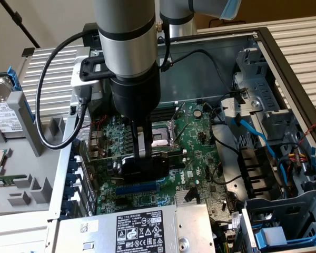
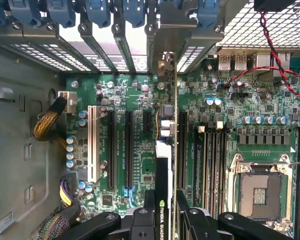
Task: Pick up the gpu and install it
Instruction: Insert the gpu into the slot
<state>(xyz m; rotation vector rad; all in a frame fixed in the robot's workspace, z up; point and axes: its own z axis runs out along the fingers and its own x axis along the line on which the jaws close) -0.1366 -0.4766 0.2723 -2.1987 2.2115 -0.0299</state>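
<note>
My gripper (image 1: pixel 144 154) reaches down into the open computer case and is shut on the gpu (image 1: pixel 147 169), which shows as a dark block just above the blue slot of the green motherboard (image 1: pixel 200 142). In the wrist view the gpu (image 2: pixel 163 170) stands edge-on between my fingers (image 2: pixel 149 202), its black shroud with a green logo on one side. My gripper (image 2: pixel 165 200) holds it over the motherboard (image 2: pixel 250 100) between two long black expansion slots. The silver bracket (image 2: pixel 162 35) reaches the rear slot openings. Whether the card sits in a slot I cannot tell.
The CPU socket (image 1: pixel 160 138) lies just behind the gripper. A power supply (image 1: pixel 142 229) sits at the front, with blue cables (image 1: pixel 253 132) and a drive cage (image 1: pixel 284 221) on the exterior view's right. Blue slot latches (image 2: pixel 100 10) and a red-black wire (image 2: pixel 275 55) sit near the bracket.
</note>
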